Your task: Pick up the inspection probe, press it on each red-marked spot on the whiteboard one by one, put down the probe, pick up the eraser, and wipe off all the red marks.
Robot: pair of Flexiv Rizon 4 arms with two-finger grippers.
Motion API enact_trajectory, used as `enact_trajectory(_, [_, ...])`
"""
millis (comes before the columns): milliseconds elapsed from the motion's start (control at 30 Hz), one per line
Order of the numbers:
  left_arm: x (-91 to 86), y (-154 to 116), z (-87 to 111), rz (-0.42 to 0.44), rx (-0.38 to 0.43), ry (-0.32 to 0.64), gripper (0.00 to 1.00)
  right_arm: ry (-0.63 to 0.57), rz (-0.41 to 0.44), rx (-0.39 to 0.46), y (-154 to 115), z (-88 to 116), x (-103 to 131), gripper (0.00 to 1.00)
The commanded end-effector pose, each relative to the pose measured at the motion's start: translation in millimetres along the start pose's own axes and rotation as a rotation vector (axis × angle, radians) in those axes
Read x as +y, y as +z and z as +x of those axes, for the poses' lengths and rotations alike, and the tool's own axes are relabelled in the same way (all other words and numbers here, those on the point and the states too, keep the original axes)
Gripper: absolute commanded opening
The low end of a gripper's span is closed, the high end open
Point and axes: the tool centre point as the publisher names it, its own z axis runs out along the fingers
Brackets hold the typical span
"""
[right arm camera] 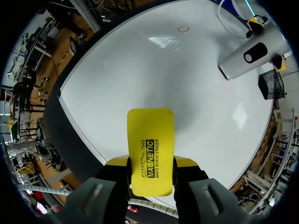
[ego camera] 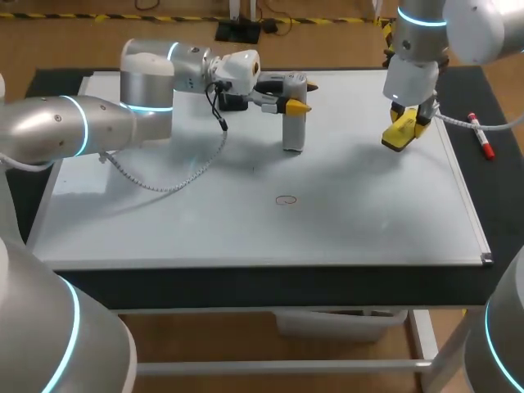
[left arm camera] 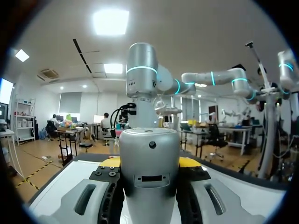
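Left pincer [ego camera: 295,105] gripped upright silver cylindrical probe [ego camera: 293,131] on white board [ego camera: 164,221]; right pincer [right arm camera: 150,164] clamped yellow rectangular eraser [right arm camera: 150,140]

Probe [ego camera: 294,123] upright, blocks board [ego camera: 205,221] far-mid.

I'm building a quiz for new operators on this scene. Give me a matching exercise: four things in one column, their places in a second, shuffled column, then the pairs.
Things
1. inspection probe
2. eraser
3. red marker pen
4. red ring mark

Places
A. drawn on the whiteboard, with nothing on it
B. held in the right gripper
C. lying on the dark table top, off the whiteboard's right edge
D. upright, held in the left gripper

Pairs: 1-D, 2-B, 3-C, 4-A
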Motion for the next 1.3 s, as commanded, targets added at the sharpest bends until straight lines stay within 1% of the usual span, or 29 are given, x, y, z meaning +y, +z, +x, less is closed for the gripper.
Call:
enact_trajectory(33, [0.4,-0.4,-0.9,-0.002,0.006,-0.002,0.0,-0.001,0.002,0.003,-0.7,0.0,-0.5,0.0])
enact_trajectory(667, [3.0,0.5,-1.4,-0.003,0.004,-0.01,0.0,-0.001,0.002,0.003,-0.7,0.0,-0.5,0.0])
enact_trajectory(900, [0.2,-0.1,-0.6,-0.003,0.003,-0.005,0.0,-0.001,0.002,0.003,-0.7,0.0,-0.5,0.0])
enact_trajectory(1067, [-8.2,-2.3,-1.0,-0.006,-0.004,0.0,0.0,-0.001,0.002,0.003,-0.7,0.0,-0.5,0.0])
enact_trajectory(1133, [-12.6,-5.4,-2.7,-0.027,-0.031,-0.025,0.0,-0.001,0.002,0.003,-0.7,0.0,-0.5,0.0])
enact_trajectory(1300, [-29.4,-20.7,-4.3,-0.026,-0.063,-0.005,0.0,-0.001,0.002,0.003,-0.7,0.0,-0.5,0.0])
